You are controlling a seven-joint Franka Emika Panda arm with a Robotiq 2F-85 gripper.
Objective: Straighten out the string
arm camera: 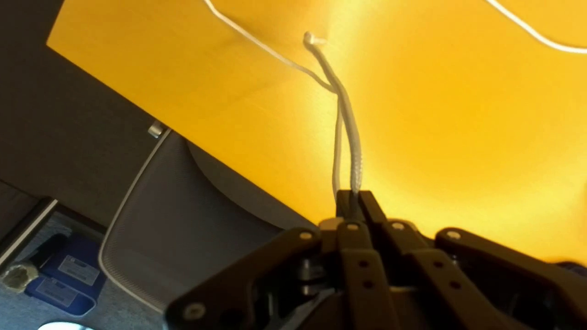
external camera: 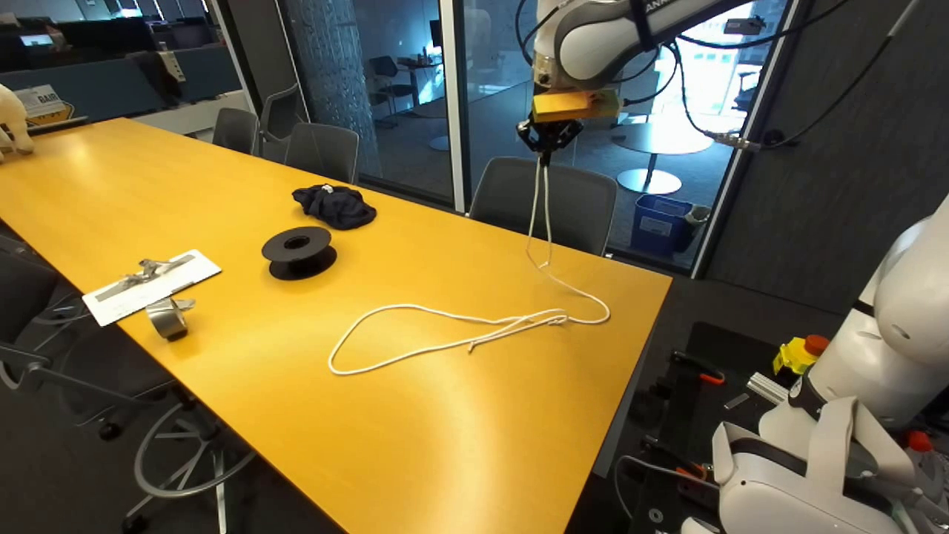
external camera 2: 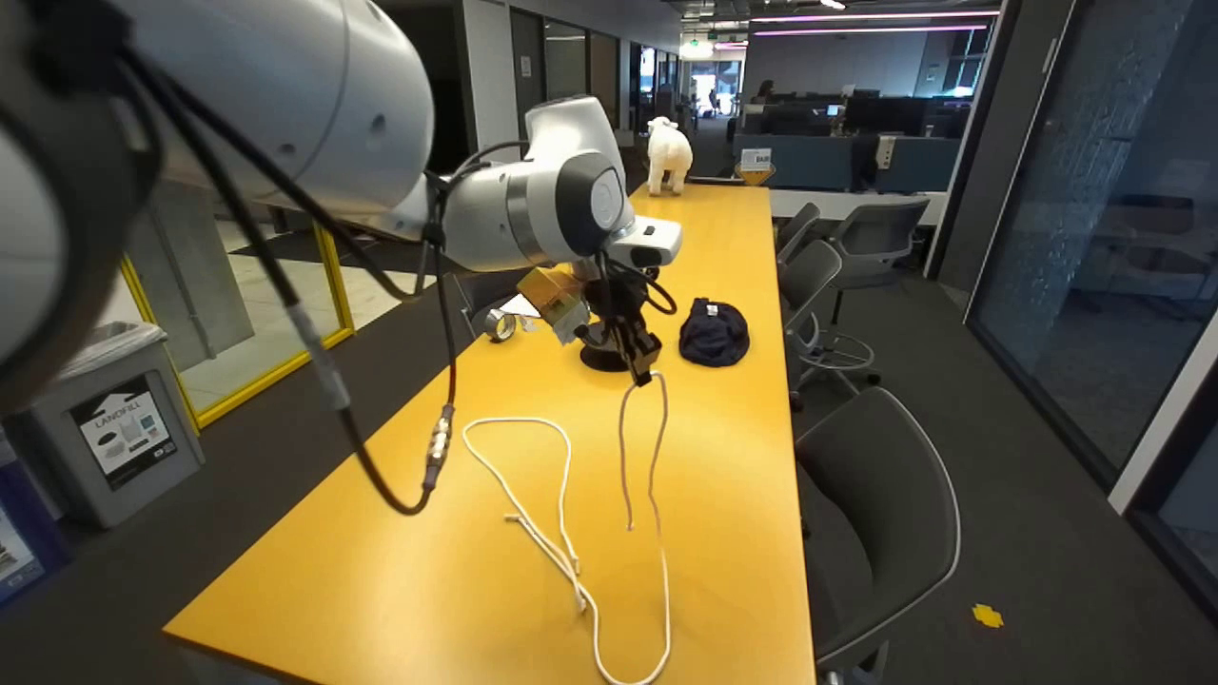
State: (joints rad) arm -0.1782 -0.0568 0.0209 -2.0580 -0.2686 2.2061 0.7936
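Hand (external camera: 546, 157) pinches wht string (external camera: 489, 322), 2 bits hang down, rest lies w/ big loop on worktop (external camera: 445, 430), blk spool (external camera: 300, 256) left of loop in an exterior view

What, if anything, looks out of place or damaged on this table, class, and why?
The string stands out: it should run straight, yet it hangs doubled from the gripper, then lies looped on the table, strands crossing and bunching at one end of the loop. Nothing looks spilled or damaged.

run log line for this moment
gripper: shut on string | string: partly hanging, remainder looped on table | status: not yet straight
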